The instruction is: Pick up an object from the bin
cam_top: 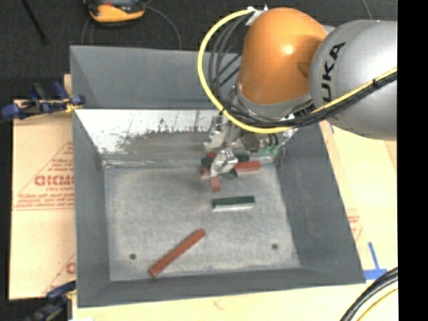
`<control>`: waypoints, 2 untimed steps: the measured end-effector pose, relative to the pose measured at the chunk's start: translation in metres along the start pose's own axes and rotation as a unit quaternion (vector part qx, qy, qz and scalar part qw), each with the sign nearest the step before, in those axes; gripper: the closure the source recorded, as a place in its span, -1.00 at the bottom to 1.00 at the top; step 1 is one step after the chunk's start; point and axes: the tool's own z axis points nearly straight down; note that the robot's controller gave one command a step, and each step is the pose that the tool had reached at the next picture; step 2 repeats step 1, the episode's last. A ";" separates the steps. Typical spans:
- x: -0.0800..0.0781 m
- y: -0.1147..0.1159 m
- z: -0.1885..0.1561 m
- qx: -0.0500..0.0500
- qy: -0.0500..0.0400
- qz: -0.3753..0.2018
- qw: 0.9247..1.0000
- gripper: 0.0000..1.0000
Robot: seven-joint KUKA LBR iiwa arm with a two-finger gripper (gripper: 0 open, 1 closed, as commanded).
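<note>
arm [361,65] in from right, orange cover [281,52] at wrist | grey bin [314,199] | pincer [219,162] low at back-centre of floor, near rear wall; opening and hold: cannot tell | long red-brown stick [177,253] front-left, slantwise, well apart | dark green bar [233,202] near, just in front of pincer | short red bar [247,168] just beside pincer, its right end showing

Bin [90,199]: grey metal, sloping walls, flat speckled floor.
Front left of floor: long red-brown stick [177,251], lying flat and slantwise, well apart from the rest.
Middle of floor: short dark green bar [233,202], lying flat.
Back of floor: red bar [249,168], partly hidden, near the green one.
</note>
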 end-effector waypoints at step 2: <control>0.001 0.000 0.002 0.000 0.002 0.000 1.000 1.00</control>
